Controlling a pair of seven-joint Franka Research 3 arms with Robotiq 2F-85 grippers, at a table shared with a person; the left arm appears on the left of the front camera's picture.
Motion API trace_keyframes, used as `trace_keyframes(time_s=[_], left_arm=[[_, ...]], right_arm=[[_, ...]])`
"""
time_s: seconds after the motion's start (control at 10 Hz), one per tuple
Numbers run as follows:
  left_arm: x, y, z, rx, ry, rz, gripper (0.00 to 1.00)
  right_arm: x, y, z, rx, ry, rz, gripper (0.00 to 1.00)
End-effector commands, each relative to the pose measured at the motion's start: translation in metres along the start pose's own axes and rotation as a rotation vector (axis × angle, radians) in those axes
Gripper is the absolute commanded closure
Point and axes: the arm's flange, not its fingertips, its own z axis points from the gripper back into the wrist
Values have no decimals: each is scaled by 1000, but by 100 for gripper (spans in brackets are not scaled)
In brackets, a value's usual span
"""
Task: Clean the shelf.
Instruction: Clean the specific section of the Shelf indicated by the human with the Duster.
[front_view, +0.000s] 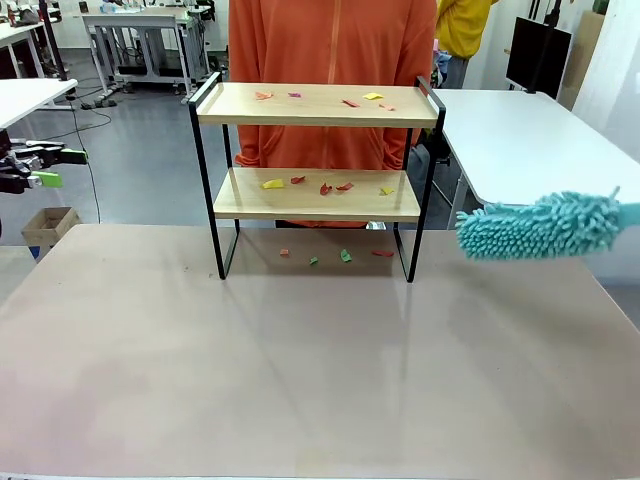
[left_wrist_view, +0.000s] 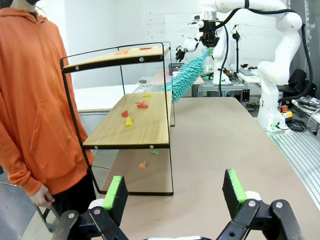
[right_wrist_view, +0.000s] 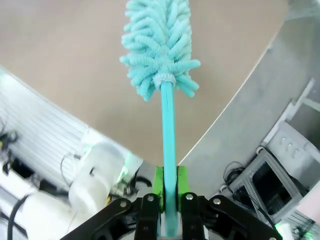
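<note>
At the far edge of the desk, about midway along it, stands the shelf, with its long side along that edge and a person in an orange hoodie just behind it. Coloured scraps lie on both wooden boards, and a few more are on the desk between the black legs.

Your right claw is clamped on the handle of a teal duster. Its fluffy head hangs over the desk top, inside the right edge, at roughly the height of the lower board. The duster's long axis runs slantwise to the boards, away from the robot and to the left, with the tip pointing at the shelf's right end. The tip is near that end but apart from it. From the duster the shelf lies farther from the robot and towards its left, so I judge that a push along that axis would bring the head in between the two tiers.

Your left claw holds nothing. Its green pads stand wide apart, and it sits off the desk's left edge, looking along the shelf's length from the other end.

The right arm is plainly the one to work with, since it has the tool and is nearer. No sweeping looks done yet.
</note>
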Motion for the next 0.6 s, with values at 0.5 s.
trace_keyframes(time_s=[0.5], left_arm=[[3, -3, -3, -1, 6, -1, 0]], right_arm=[[29, 79, -37, 212, 83, 573, 87]])
